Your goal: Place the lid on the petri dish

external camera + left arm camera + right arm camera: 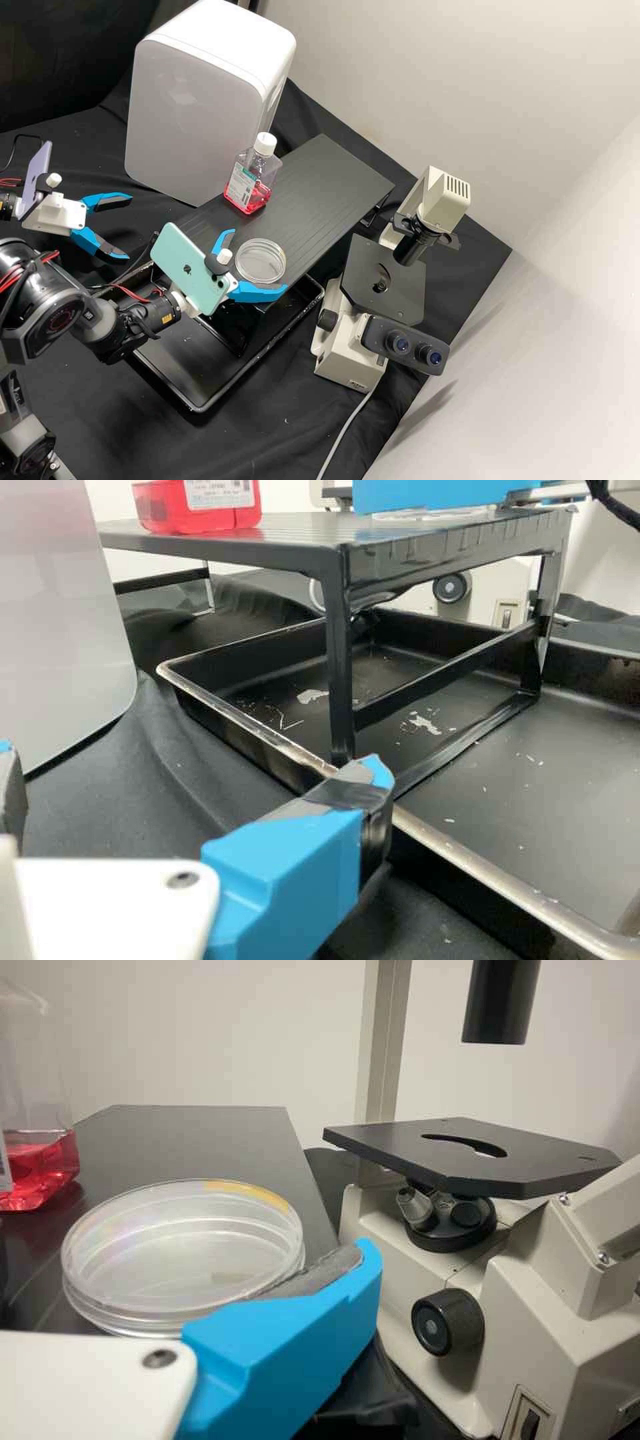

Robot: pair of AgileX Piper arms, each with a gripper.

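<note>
A clear petri dish (260,260) lies flat near the front corner of the black raised shelf (320,187). In the right wrist view the petri dish (180,1250) shows two stacked clear rims, as if the lid rests on the base. My right gripper (257,261) stands open at shelf height with one blue finger on each side of the dish; one finger (300,1330) lies close beside its rim. My left gripper (127,225) hangs open and empty over the black cloth, well to the left of the shelf, and its finger (300,850) points towards the tray.
A flask of red liquid (249,177) stands on the shelf behind the dish. A white box (200,93) sits at the back left and a microscope (387,293) stands right of the shelf. The shelf's front legs stand in a black tray (230,720).
</note>
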